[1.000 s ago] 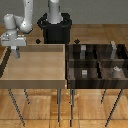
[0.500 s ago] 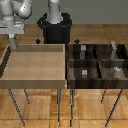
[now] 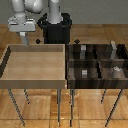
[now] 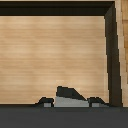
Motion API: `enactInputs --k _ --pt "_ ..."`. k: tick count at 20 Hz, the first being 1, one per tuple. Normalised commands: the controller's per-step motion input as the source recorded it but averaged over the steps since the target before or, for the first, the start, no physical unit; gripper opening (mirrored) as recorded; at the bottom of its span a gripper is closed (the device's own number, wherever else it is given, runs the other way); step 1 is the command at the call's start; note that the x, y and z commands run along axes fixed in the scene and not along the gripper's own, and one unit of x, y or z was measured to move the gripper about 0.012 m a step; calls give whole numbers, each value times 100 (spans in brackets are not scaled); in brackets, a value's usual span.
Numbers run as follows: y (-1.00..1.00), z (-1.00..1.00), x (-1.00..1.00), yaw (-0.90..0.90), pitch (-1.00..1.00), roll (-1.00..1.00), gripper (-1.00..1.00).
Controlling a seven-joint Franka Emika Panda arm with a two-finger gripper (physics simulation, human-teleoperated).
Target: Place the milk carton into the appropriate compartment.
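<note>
My gripper [image 3: 23,42] hangs above the far corner of the light wooden tray [image 3: 35,83], on the exterior view's left. In the wrist view the milk carton [image 4: 67,100], a small whitish-grey box with a darker peaked top, sits between the two fingertips, so the gripper [image 4: 70,103] is shut on it. In the exterior view the carton [image 3: 23,39] shows only as a pale shape between the fingers. The carton is held in the air over the light tray's floor [image 4: 55,55], touching nothing else.
A dark tray with dividers [image 3: 97,86] stands at the exterior view's right, next to the light tray. It holds a grey box [image 3: 83,50], a taller grey box [image 3: 114,48], a small grey cube [image 3: 84,73] and another small grey piece [image 3: 116,70]. The robot's black base [image 3: 55,30] stands behind.
The gripper has risen a little with the carton and moved toward the exterior view's right, from just inside the light tray's left wall to above its far corner.
</note>
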Motion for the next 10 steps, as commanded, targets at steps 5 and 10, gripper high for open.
enactInputs --k 5,10 --pt "100 0 0 0 0 0 -100" --pt "100 0 0 0 0 0 -100"
